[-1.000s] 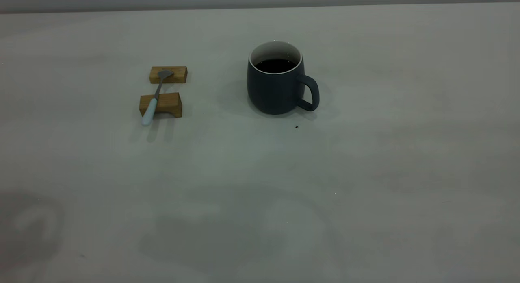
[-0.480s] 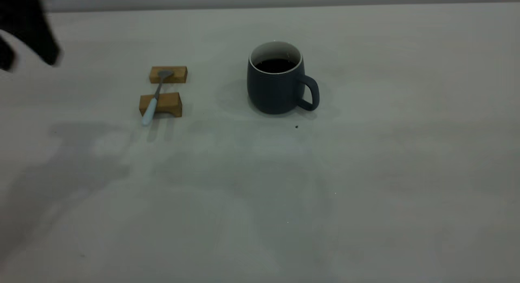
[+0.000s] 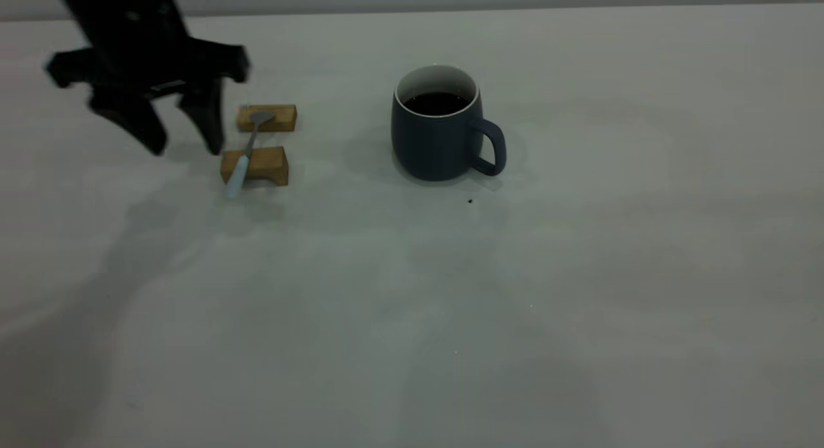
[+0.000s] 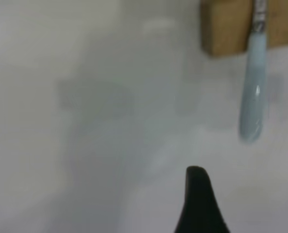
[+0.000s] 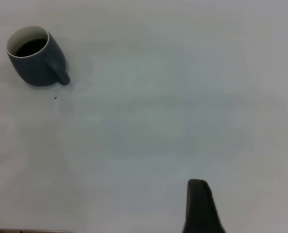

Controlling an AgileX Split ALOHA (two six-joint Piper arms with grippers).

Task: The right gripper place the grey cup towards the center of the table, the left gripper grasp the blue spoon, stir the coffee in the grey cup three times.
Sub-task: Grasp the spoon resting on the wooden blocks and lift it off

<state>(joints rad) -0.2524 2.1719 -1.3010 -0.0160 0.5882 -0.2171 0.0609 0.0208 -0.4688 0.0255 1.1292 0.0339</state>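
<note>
One short gap lies between the open left gripper (image 3: 183,145) and the blue spoon (image 3: 243,157) just to its right, propped across two wooden blocks (image 3: 255,165), its pale handle pointing toward the near side, left of the grey cup (image 3: 438,129).

Light is dim and even, with a grey cast. Broad soft shadows lie across the table (image 3: 579,274), darkest at the exterior view's near left corner. The left gripper (image 3: 183,139) is motion-blurred. The left wrist view is soft, out of focus.
</note>
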